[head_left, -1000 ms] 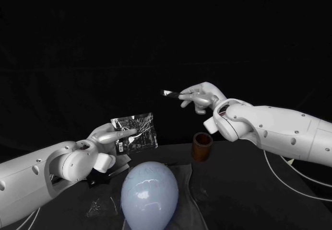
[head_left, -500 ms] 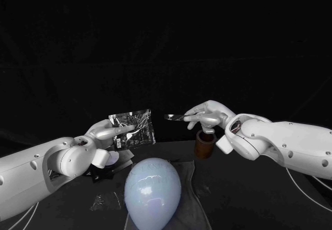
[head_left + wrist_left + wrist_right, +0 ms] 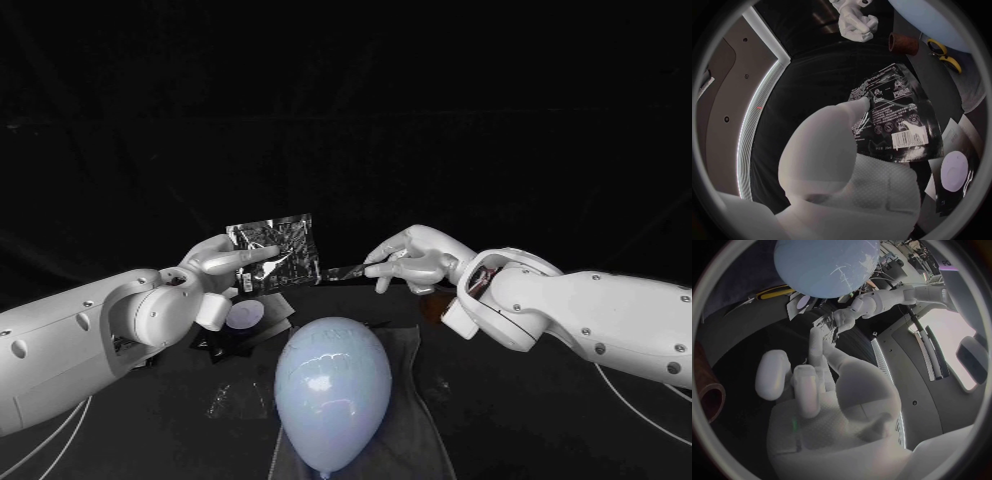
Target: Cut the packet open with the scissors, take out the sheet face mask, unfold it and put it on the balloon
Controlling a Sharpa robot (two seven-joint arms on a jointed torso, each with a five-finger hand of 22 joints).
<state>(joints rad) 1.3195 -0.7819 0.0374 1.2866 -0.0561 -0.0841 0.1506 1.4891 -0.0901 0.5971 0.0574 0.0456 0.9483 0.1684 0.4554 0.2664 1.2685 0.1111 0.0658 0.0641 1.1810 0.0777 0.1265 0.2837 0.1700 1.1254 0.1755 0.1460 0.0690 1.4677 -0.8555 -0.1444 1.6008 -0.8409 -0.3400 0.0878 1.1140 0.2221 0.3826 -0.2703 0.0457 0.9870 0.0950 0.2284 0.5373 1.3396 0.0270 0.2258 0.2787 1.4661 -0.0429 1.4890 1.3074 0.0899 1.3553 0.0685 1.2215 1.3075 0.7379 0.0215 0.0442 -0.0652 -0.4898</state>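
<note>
My left hand, left of centre in the head view, gripped the silver packet by one side and held it up, clear of the black desk. My right hand, just right of centre, had its fingertips pressed together on a thin dark sliver that reached to the packet's lower right corner. The sliver was a loose strip, but I could not tell whether the packet was already open. The pale balloon lay at lower centre, below both hands. The yellow-handled scissors lay on the desk at the upper right of the left wrist view, in neither hand.

As I judged it, the step was carrying the loose strip away with the right hand to put it down. To do it well, the left hand needed to keep the packet firm and unbent, printed face steady. The right hand needed to keep hold of the strip, lower it towards the desk and let go. A jerk could slip the foil or tear the damp mask inside.
</note>
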